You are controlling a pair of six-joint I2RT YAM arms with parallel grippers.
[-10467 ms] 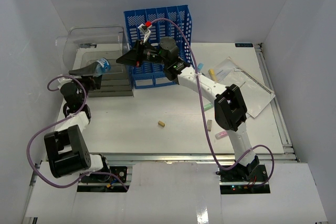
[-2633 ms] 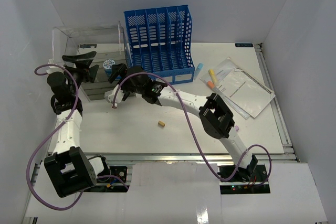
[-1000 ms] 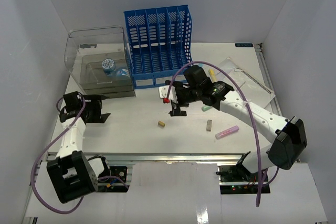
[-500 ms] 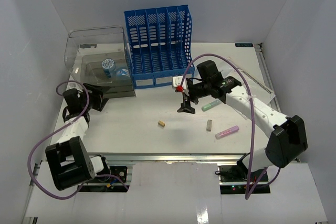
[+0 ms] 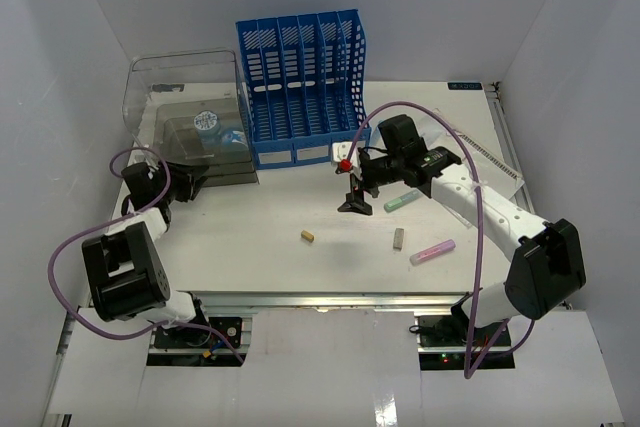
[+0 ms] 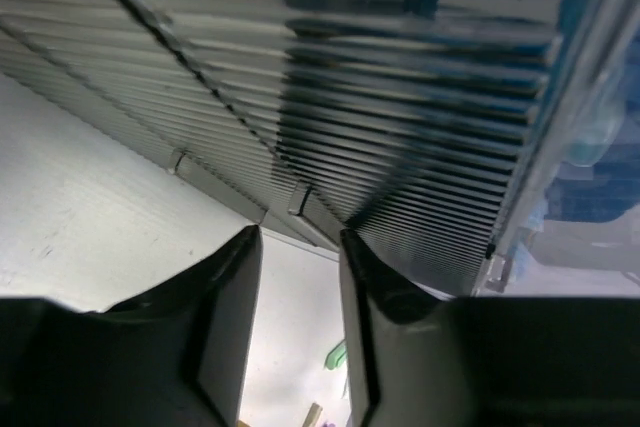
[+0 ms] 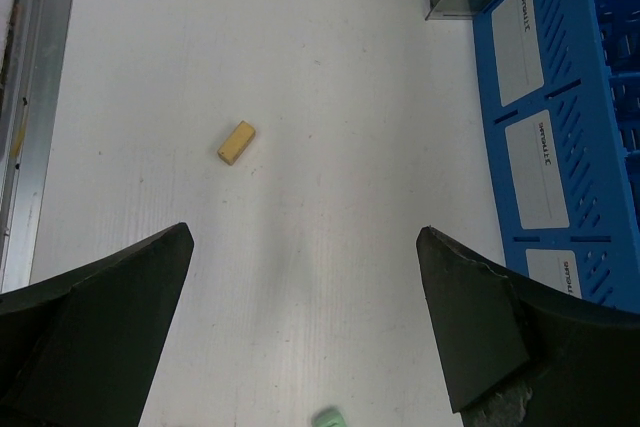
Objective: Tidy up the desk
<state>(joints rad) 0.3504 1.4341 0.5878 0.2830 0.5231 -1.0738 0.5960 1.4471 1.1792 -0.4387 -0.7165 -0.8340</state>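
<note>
The white desk (image 5: 240,237) holds loose pieces: a small yellow eraser (image 5: 308,236), a green highlighter (image 5: 402,202), a grey eraser (image 5: 398,238) and a pink highlighter (image 5: 432,251). My right gripper (image 5: 352,190) hovers over the middle, wide open and empty. In its wrist view the right gripper (image 7: 305,237) frames bare desk, with the yellow eraser (image 7: 236,142) ahead. My left gripper (image 5: 197,179) sits at the front of the clear plastic box (image 5: 185,117). In the left wrist view the left gripper (image 6: 297,237) has a narrow gap with nothing in it, close under the box's ribbed base (image 6: 400,97).
A blue slotted file rack (image 5: 300,87) stands at the back, next to the clear box, which holds a blue tape roll (image 5: 208,123). Papers and a notebook (image 5: 470,162) lie at the right. The rack's labelled front (image 7: 545,147) is close on my right gripper's right side.
My left gripper moved down at the clear box's front and its jaws narrowed. The right gripper moved right and toward the front, and opened.
</note>
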